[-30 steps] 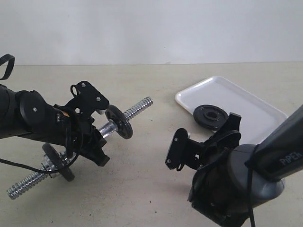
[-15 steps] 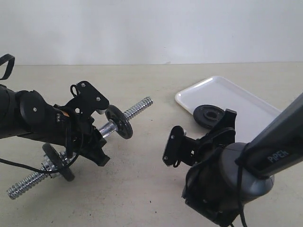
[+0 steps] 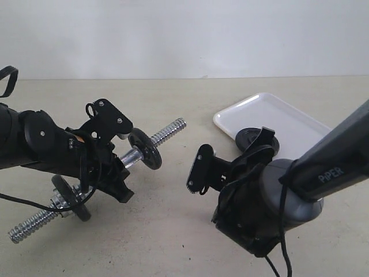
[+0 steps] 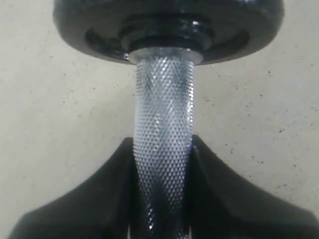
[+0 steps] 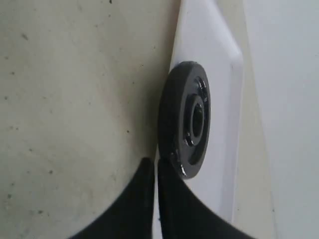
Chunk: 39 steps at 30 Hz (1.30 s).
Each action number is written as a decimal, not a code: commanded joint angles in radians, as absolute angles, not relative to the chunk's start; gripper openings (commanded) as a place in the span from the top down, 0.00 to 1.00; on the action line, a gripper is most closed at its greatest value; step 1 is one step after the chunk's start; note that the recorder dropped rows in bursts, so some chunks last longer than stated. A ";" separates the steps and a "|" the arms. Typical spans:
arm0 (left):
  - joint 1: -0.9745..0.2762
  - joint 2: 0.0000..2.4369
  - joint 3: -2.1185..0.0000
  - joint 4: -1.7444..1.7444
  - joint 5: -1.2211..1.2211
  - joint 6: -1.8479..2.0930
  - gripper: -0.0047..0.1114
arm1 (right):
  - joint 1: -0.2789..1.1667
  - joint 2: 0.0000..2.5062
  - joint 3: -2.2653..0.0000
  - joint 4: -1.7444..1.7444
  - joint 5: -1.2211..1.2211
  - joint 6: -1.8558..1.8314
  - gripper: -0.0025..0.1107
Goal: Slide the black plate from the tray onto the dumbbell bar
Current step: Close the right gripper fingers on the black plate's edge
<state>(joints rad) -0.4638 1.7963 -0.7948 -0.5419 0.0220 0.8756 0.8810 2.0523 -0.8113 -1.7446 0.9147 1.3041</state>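
Note:
My left gripper (image 3: 117, 163) is shut on the knurled middle of the dumbbell bar (image 3: 170, 131) and holds it tilted above the table. In the left wrist view the fingers (image 4: 109, 199) clamp the rod (image 4: 163, 124) just short of a black disc (image 4: 169, 25). Two discs are on the bar, one (image 3: 145, 149) beyond the gripper and one (image 3: 72, 197) near the low end. The black plate (image 5: 185, 119) lies flat in the white tray (image 5: 224, 99) by its near rim. My right gripper (image 5: 155, 163) is shut and empty, its tips at the plate's rim. The right arm partly hides the plate (image 3: 247, 137).
The tray (image 3: 300, 124) sits at the back right of the beige table (image 3: 184, 98). The bar's low threaded end (image 3: 26, 226) hangs close to the table at the left. The bulky right arm (image 3: 277, 196) fills the lower right.
The right arm has swung left and a little back, and its fingers now cover part of the black plate. The left arm and the bar have not moved.

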 commanded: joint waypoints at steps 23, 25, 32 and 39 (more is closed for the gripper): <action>-0.464 1.460 -0.813 -0.557 -0.106 0.891 0.92 | 0.824 2.057 -0.827 -1.744 0.837 1.359 0.75; -0.464 1.460 -0.813 -0.557 -0.106 0.891 0.92 | 0.824 2.057 -0.827 -1.744 0.846 1.359 0.75; -0.464 1.460 -0.813 -0.557 -0.108 0.898 0.92 | 0.824 2.057 -0.827 -1.744 0.869 1.354 0.75; -0.464 1.470 -0.802 -0.560 -0.106 0.892 0.92 | 0.824 2.057 -0.827 -1.744 0.881 1.351 0.75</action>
